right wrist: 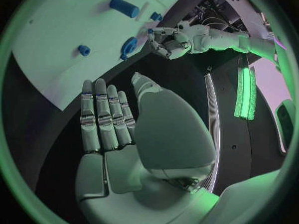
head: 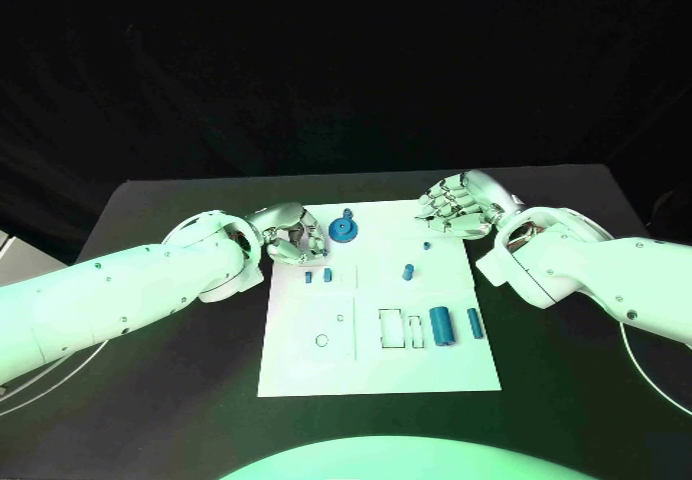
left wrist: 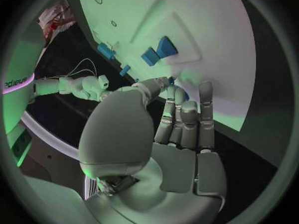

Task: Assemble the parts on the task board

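Note:
The white task board (head: 296, 362) lies mid-table. A round blue part (head: 343, 230) stands near its far edge, with my left hand (head: 289, 236) just beside it, fingers bent and partly open, holding nothing. In the left wrist view the fingertips (left wrist: 187, 107) reach a blue piece (left wrist: 179, 91) that they half hide. Two small blue parts (head: 317, 276) lie close to that hand. My right hand (head: 459, 205) hovers flat and empty over the board's far right corner, fingers (right wrist: 106, 117) straight. A blue cylinder (head: 443, 325) and a slimmer one (head: 473, 322) lie at the board's right side.
Two small blue pegs (head: 410, 270) (head: 427, 244) sit mid-board. Outlined slots (head: 392, 328) and a small ring mark (head: 322, 340) lie in the near half. Black table (head: 173, 400) surrounds the board on all sides.

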Controlling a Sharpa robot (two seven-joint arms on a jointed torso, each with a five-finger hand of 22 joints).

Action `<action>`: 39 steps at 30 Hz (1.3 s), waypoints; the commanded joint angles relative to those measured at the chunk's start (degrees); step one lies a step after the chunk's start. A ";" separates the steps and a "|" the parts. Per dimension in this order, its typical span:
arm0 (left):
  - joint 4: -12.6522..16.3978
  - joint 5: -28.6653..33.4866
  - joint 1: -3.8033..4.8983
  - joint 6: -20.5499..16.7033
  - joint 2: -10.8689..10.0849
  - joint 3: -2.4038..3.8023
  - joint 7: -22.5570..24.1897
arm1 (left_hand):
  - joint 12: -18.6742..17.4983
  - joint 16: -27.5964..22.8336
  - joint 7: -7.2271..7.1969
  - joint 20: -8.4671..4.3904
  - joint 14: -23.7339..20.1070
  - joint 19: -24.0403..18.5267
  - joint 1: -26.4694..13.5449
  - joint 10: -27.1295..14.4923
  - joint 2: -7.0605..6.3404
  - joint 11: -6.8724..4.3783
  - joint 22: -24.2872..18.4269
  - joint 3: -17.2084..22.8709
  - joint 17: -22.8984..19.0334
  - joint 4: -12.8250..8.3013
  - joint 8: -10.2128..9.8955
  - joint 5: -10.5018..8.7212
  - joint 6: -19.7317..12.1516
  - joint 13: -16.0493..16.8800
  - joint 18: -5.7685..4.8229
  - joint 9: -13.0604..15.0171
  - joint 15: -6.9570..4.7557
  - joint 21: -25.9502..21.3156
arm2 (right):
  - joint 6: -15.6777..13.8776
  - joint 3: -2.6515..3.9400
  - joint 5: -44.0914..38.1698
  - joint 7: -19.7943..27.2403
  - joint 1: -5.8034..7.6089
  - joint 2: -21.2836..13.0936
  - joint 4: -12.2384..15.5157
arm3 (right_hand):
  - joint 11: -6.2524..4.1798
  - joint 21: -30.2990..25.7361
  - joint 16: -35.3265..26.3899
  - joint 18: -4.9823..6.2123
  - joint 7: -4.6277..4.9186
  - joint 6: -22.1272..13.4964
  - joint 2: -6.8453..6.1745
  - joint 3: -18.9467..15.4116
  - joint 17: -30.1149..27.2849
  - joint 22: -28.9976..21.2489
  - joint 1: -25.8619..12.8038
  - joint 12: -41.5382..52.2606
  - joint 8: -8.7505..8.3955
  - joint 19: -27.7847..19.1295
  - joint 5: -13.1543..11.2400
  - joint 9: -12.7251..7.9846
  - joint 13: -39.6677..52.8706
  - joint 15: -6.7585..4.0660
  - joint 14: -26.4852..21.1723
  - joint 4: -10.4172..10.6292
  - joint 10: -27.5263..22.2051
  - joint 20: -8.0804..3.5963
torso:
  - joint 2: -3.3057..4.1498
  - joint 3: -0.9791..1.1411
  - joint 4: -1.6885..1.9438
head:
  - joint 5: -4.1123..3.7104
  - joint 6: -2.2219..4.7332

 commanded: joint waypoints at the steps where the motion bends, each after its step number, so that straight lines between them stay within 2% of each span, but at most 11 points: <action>1: 0.01 -0.70 -0.08 0.86 0.14 0.03 -0.37 | 0.19 0.22 0.15 -0.09 -0.37 -0.35 0.35 -0.40 -0.03 0.02 0.05 0.05 0.05 -0.38 -0.30 0.20 -0.15 0.05 0.77 -0.01 0.01 -0.27 | 0.01 0.01 -0.25 0.81 -0.03 -0.01 0.10 | 0.18 -0.07 -0.10 0.79 0.65 0.31 -0.05 0.39 -0.08 -0.05 -0.57 -0.33 -0.34 0.30 0.31 -0.10 -0.06 0.29 0.03 -0.03 0.29 0.18 | 0.01 0.03 -0.03 | -0.03 -0.01; 39: -0.16 -1.50 -0.08 1.74 0.14 0.03 -1.45 | 0.42 0.30 0.35 -0.08 -0.67 -0.35 0.41 -0.55 -0.17 0.13 0.13 0.02 -0.23 -0.56 -0.54 0.15 -0.46 0.08 0.78 -0.08 0.07 -0.20 | -0.07 0.01 -0.24 0.88 -0.05 -0.05 0.05 | 0.19 -0.15 -0.16 0.80 0.66 0.43 -0.07 0.49 -0.13 -0.17 -0.65 -0.42 -0.48 0.27 0.34 -0.19 -0.04 0.32 -0.03 -0.06 0.31 0.22 | 0.00 0.02 0.00 | 0.00 -0.03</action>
